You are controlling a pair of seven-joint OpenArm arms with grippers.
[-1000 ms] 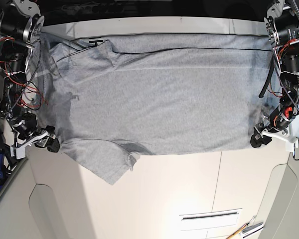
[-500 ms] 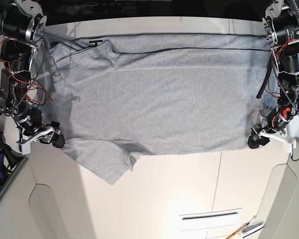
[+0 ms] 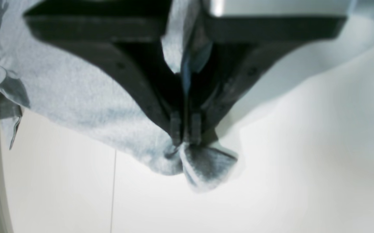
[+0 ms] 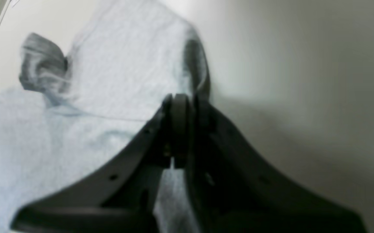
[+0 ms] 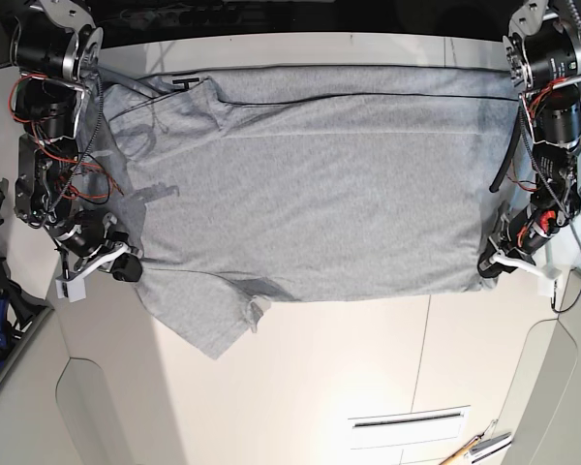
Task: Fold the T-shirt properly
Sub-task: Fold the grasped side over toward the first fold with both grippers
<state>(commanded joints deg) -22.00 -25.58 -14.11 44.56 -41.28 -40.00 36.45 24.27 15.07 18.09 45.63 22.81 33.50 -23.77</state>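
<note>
Pinching the T-shirt's [image 5: 310, 194] near corners, both sets of fingers are clamped on cloth: left gripper [image 3: 184, 137] at one end, right gripper [image 4: 182, 100] at the other. Beyond them the shirt stretches lengthwise across the bench [image 5: 368, 387], toward its far edge.

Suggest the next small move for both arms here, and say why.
Probably lift both corners and carry them toward the far edge. The left pincer and right pincer are each shut on a near-edge corner of the T-shirt, which lies on the table, its far long side already folded inward.
</note>
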